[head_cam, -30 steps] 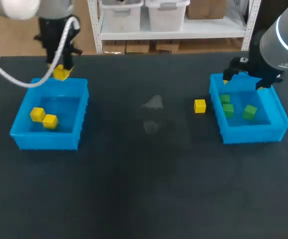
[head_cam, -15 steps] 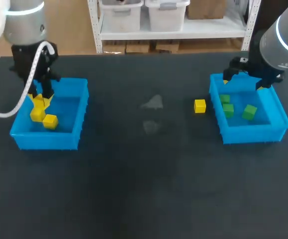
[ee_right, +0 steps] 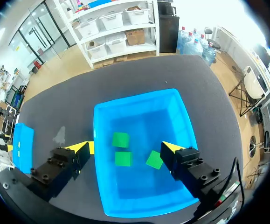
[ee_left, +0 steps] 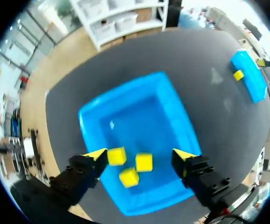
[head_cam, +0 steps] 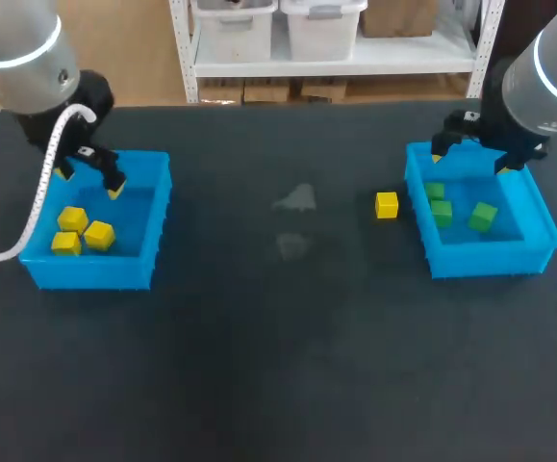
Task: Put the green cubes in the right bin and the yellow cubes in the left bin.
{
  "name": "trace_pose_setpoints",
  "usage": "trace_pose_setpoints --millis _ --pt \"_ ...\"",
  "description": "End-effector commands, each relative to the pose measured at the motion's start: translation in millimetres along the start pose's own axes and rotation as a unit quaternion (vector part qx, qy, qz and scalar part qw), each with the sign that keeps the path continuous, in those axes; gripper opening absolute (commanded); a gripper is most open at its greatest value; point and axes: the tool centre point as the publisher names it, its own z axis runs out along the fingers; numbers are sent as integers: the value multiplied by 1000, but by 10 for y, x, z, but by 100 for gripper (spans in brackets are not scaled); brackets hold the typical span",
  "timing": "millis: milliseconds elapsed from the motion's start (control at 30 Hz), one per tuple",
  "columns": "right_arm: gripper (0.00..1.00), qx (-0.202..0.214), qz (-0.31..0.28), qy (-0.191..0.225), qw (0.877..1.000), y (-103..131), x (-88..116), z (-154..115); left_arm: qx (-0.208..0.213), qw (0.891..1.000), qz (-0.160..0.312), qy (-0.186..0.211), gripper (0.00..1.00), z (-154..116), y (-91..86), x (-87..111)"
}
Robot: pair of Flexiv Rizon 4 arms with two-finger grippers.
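The left bin (head_cam: 95, 274) stands near the left edge of the desk (head_cam: 278, 366). 3 yellow cubes (head_cam: 99, 235) lie bunched in it, toward its left wall and front. The left gripper (head_cam: 88, 181) hangs over the bin's far half, fingers spread wide and holding nothing; in the left wrist view the 3 cubes lie below the gap between its tips. Right of the desk's middle, 1 lone yellow cube (head_cam: 386, 204) rests on the desk just beside the left wall of the right bin (head_cam: 490, 258). That bin holds 3 green cubes (head_cam: 442, 213), 2 by its left wall and 1 nearer the middle. The right gripper (head_cam: 468, 159) hovers over its far rim, released and empty.
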Motion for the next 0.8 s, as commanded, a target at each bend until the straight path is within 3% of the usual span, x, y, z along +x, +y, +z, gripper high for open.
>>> trace_pose_setpoints --millis 33,267,533,667,800 --pt "100 1 1 -4 1000 -5 19 -7 4 998 32 -47 100 -33 -237 -243" --pt "100 1 1 -4 1000 -5 19 -7 40 989 123 -73 100 -71 -949 -783" --pt "100 1 1 -4 1000 -5 19 -7 80 970 217 -74 100 -14 -1786 -1121" --pt "100 1 1 -4 1000 -5 19 -7 88 963 248 -64 100 71 -2071 -1228" --pt "100 1 1 -4 1000 -5 19 -7 89 958 268 -51 100 217 -2231 -1326"
